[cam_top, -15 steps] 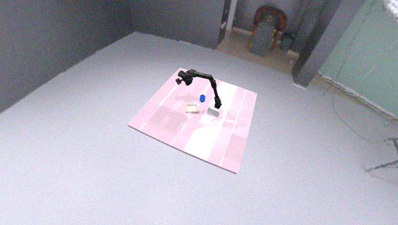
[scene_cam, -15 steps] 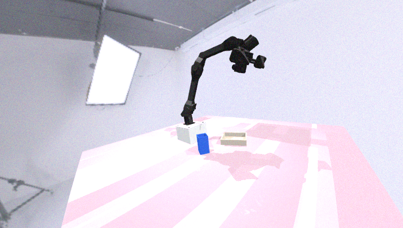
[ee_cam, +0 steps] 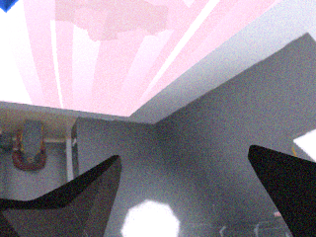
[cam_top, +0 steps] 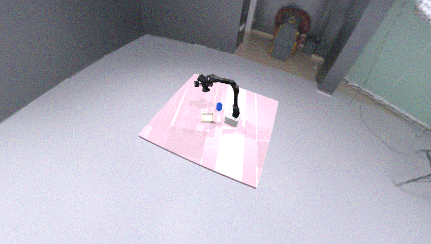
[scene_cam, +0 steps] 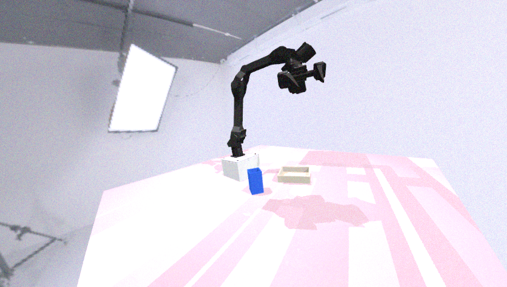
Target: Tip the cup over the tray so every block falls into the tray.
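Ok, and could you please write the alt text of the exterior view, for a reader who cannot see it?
A black robot arm rises from a white base block and holds its open, empty tool high above a pink-and-white table. Below, an upright blue cup stands apart from a shallow beige tray.
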`<act>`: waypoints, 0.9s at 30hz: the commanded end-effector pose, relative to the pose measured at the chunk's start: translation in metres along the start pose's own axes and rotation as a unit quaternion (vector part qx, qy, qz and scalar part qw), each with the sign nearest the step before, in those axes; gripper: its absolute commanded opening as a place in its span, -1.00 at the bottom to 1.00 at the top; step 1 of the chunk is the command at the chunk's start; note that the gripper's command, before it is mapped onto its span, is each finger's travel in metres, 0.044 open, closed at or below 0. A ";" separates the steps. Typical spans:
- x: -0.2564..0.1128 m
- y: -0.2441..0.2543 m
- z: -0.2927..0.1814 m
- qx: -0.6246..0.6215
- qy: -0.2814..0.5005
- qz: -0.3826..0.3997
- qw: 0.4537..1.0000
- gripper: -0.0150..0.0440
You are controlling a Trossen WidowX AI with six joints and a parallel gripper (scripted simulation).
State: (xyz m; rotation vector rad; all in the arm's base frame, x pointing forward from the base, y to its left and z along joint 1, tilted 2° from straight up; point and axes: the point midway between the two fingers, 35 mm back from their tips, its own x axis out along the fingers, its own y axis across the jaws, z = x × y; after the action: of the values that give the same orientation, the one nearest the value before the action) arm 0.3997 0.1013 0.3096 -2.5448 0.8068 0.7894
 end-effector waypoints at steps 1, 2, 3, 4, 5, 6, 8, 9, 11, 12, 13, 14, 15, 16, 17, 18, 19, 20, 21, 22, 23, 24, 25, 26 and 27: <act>0.005 0.020 0.004 0.093 -0.010 0.005 0.996 1.00; 0.006 0.025 0.004 0.115 -0.011 0.005 0.993 1.00; 0.006 0.030 0.005 0.137 -0.013 0.006 0.990 1.00; 0.007 0.035 0.006 0.159 -0.014 0.007 0.987 1.00; 0.008 0.039 0.006 0.181 -0.016 0.008 0.983 1.00; 0.008 0.044 0.007 0.203 -0.017 0.008 0.979 1.00; 0.010 0.053 0.009 0.247 -0.019 0.010 0.969 1.00; 0.010 0.058 0.011 0.268 -0.021 0.011 0.963 1.00; 0.012 0.068 0.013 0.311 -0.023 0.013 0.950 1.00; 0.012 0.073 0.015 0.332 -0.024 0.014 0.943 1.00; 0.013 0.077 0.016 0.353 -0.025 0.015 0.935 1.00; 0.014 0.082 0.018 0.374 -0.026 0.016 0.927 1.00; 0.014 0.087 0.020 0.394 -0.027 0.017 0.918 1.00; 0.015 0.091 0.022 0.415 -0.028 0.018 0.909 1.00; 0.016 0.096 0.024 0.435 -0.029 0.019 0.900 1.00; 0.016 0.101 0.026 0.455 -0.029 0.020 0.890 1.00; 0.017 0.106 0.028 0.475 -0.030 0.021 0.879 1.00; 0.018 0.110 0.030 0.494 -0.031 0.022 0.869 1.00; 0.018 0.115 0.033 0.513 -0.031 0.023 0.857 1.00; 0.019 0.120 0.035 0.532 -0.032 0.025 0.846 1.00; 0.020 0.124 0.038 0.551 -0.033 0.026 0.834 1.00; 0.020 0.129 0.040 0.569 -0.033 0.027 0.821 1.00; 0.021 0.133 0.043 0.588 -0.034 0.028 0.808 1.00; 0.022 0.138 0.046 0.605 -0.034 0.029 0.795 1.00; 0.023 0.142 0.049 0.623 -0.034 0.030 0.781 1.00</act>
State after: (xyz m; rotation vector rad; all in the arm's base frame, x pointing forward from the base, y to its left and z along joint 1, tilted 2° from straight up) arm 0.3205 0.0136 0.2494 -1.4200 0.9237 0.2305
